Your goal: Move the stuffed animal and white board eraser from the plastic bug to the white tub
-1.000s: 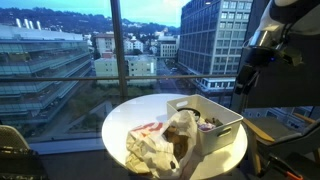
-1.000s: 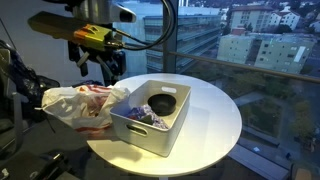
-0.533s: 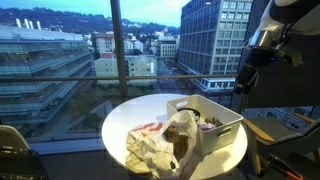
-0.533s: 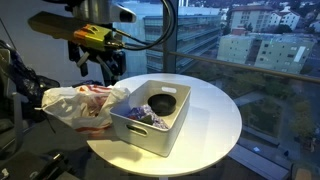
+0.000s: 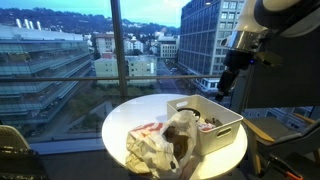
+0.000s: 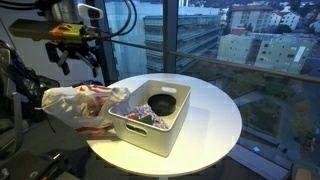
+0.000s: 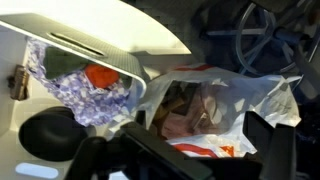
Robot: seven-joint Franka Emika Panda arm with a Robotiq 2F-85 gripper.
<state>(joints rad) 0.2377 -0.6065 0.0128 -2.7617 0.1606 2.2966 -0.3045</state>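
Observation:
A crumpled clear plastic bag [image 5: 160, 146] with red print lies on the round white table, against the white tub [image 5: 226, 126]. Both show in the other exterior view, the bag [image 6: 76, 106] and the tub [image 6: 150, 141]. In the wrist view the bag [image 7: 225, 100] holds a brown stuffed animal. I cannot make out a white board eraser. My gripper [image 7: 190, 152] is open and empty, hanging in the air above the bag; it shows in both exterior views [image 5: 226, 83] [image 6: 78, 62].
The tub [image 7: 100, 42] holds a black round object [image 7: 48, 135], purple patterned cloth [image 7: 95, 95] and an orange item [image 7: 103, 75]. The table [image 6: 215, 120] stands by large windows. A chair and dark gear stand beside the table [image 6: 12, 95].
My arm has swung sideways, from beside the tub towards the space above the bag. The bag and tub have not moved.

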